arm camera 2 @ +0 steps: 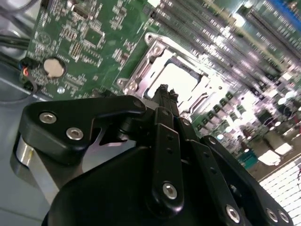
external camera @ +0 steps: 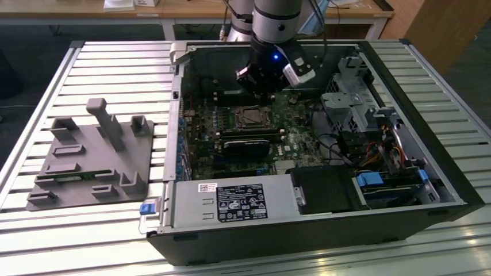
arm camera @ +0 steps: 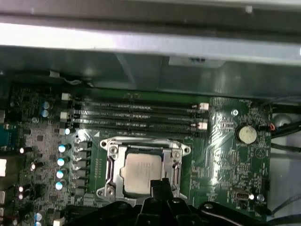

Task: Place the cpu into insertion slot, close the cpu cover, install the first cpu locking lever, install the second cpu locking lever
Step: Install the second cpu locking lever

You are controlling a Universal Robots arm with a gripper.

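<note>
The cpu [arm camera: 140, 170] lies flat in the insertion slot [external camera: 237, 118] on the green motherboard, its silver-grey top showing. The cpu cover [arm camera: 111, 162], a silver frame, lies down around it, and the chip shows through the cut-out. The chip looks bright in the second wrist view, cpu [arm camera 2: 181, 77], with the cover [arm camera 2: 141, 70] around it. My gripper [arm camera: 160, 184] hangs just above the socket's edge, its black fingers [arm camera 2: 163, 90] shut together with nothing between them. I cannot tell how the locking levers stand. In the exterior view the gripper [external camera: 265, 96] is inside the open computer case, over the socket.
Long memory slots [arm camera: 136, 115] run beside the socket, and a coin battery [arm camera: 247, 134] sits on the board. A black card [external camera: 249, 146], the power supply [external camera: 230, 201], a drive cage [external camera: 353, 103] and cables crowd the case. A grey fixture [external camera: 92, 155] stands on the slatted table at the exterior view's left.
</note>
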